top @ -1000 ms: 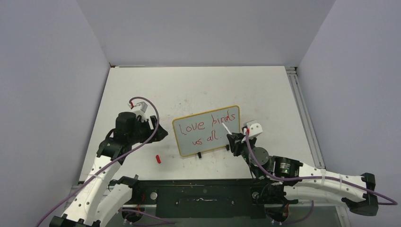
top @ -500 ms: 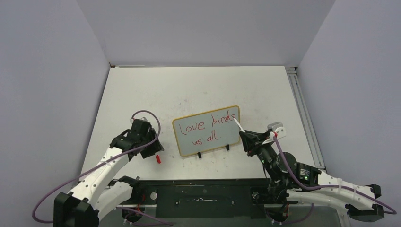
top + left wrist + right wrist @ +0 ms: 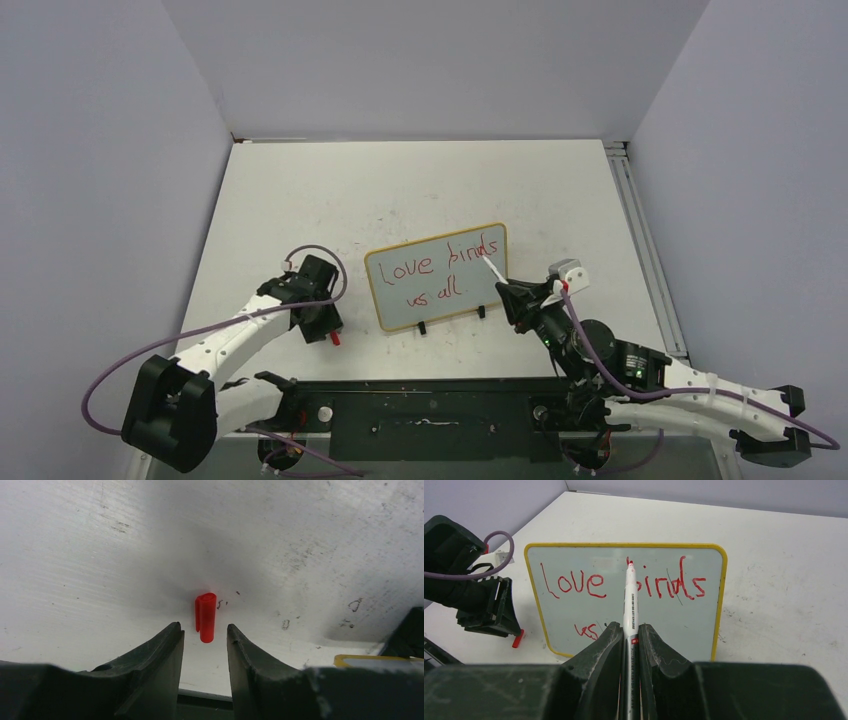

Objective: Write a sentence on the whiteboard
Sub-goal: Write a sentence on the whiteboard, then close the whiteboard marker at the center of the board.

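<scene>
The whiteboard [image 3: 480, 285] stands on two black feet mid-table, tan-framed, and fills the right wrist view [image 3: 704, 615]. The sentence [image 3: 411, 268] is red handwriting, "Love binds" over "vs all" [image 3: 574, 584]. My right gripper [image 3: 510, 293] is shut on a white marker [image 3: 630, 605], whose red tip points at the "b" of "binds"; whether it touches the board I cannot tell. A small red cap [image 3: 205, 617] lies on the table left of the board. My left gripper [image 3: 203, 626] hangs low over the cap, open, with a narrow gap and the cap's near end level with its fingertips.
Grey walls close in the table on three sides. A metal rail [image 3: 640, 240] runs along the right edge. The black base bar [image 3: 430, 410] lies along the near edge, just in front of the cap. The tabletop [image 3: 400, 190] carries faint scuffs.
My left arm swung down from beside the board's left edge to the red cap, its jaws narrowing. My right arm drew back right with the marker, then came in slightly.
</scene>
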Available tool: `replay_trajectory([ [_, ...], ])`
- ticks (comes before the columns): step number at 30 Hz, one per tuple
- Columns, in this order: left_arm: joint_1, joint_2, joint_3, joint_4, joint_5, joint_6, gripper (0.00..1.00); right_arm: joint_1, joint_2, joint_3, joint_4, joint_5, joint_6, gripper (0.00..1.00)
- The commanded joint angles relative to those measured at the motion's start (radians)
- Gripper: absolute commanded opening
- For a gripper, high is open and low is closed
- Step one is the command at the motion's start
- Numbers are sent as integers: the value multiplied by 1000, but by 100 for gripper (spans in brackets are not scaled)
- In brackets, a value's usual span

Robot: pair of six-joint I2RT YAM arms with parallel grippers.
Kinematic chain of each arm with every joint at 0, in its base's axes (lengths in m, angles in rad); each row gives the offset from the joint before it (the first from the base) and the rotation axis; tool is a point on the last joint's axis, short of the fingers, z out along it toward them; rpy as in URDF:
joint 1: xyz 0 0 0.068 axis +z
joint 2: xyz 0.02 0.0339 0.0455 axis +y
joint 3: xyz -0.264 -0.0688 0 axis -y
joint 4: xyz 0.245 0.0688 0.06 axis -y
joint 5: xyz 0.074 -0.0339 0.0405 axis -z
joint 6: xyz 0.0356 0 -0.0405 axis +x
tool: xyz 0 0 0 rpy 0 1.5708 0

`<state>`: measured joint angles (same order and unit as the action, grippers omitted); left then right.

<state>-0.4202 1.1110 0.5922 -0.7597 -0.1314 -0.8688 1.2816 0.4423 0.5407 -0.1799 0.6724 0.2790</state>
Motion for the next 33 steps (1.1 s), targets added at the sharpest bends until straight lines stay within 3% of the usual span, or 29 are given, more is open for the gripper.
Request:
replay_trajectory([
  [1,-11,32,-1,21,-46,-30,35,-6,-30,0,38,-11,-12,5],
  [22,-18,151,0,87,-37,-7,26,-1,-61,-6,37,-3,-11,5],
  [33,-23,166,4,101,-41,-15,10,5,-65,-5,35,1,-12,5],
])
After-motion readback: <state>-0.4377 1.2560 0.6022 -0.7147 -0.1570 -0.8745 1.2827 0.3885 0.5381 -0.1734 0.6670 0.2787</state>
